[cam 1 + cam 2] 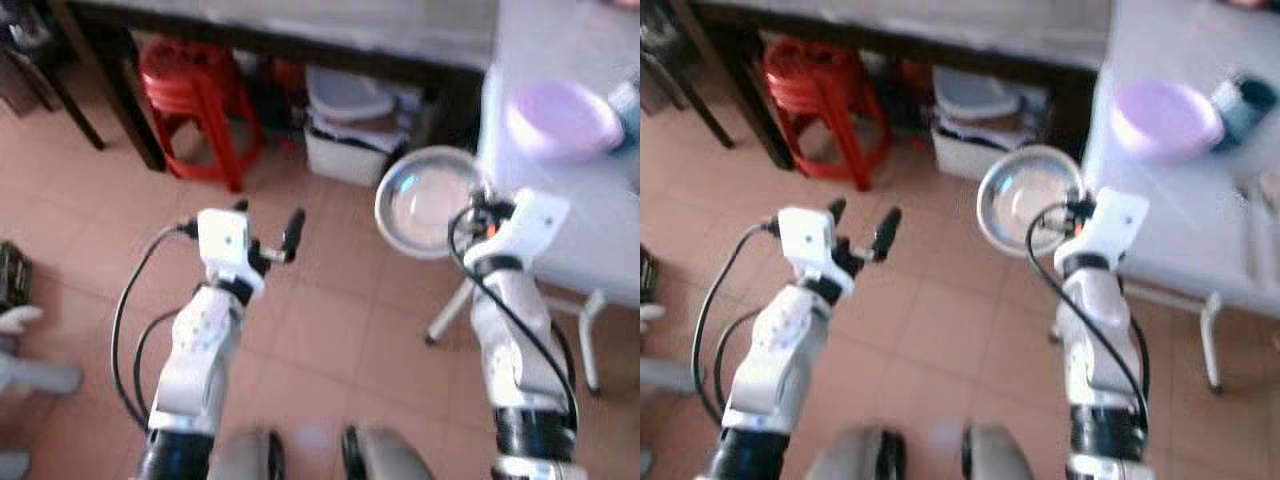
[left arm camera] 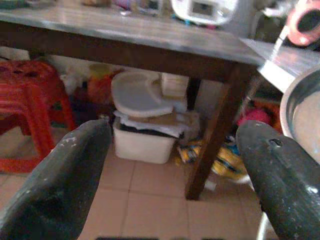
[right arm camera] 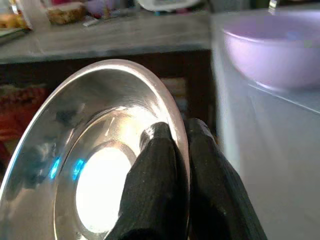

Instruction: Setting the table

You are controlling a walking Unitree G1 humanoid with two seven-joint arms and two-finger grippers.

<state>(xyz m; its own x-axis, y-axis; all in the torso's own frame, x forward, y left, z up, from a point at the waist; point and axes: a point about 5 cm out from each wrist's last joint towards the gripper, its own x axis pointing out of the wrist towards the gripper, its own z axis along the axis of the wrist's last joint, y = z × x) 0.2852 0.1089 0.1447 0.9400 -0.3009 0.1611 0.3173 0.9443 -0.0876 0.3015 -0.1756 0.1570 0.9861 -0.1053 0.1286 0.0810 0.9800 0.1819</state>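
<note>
My right gripper (image 1: pixel 480 200) is shut on the rim of a round steel plate (image 1: pixel 425 205), held in the air above the floor just left of the white table (image 1: pixel 560 190). In the right wrist view one finger (image 3: pixel 150 190) lies inside the steel plate (image 3: pixel 95 150) and the other behind its rim. A lilac bowl (image 1: pixel 562 118) sits on the white table to the right of the plate. My left gripper (image 1: pixel 268 232) is raised over the tiled floor with its fingers (image 2: pixel 55 185) wide apart and nothing between them.
A dark wooden table (image 1: pixel 300 30) runs across the back, with red plastic stools (image 1: pixel 190 100) and a white lidded bin (image 1: pixel 350 125) under it. A dark blue object (image 1: pixel 1243 105) lies beside the bowl. White table legs (image 1: pixel 590 340) stand near my right arm.
</note>
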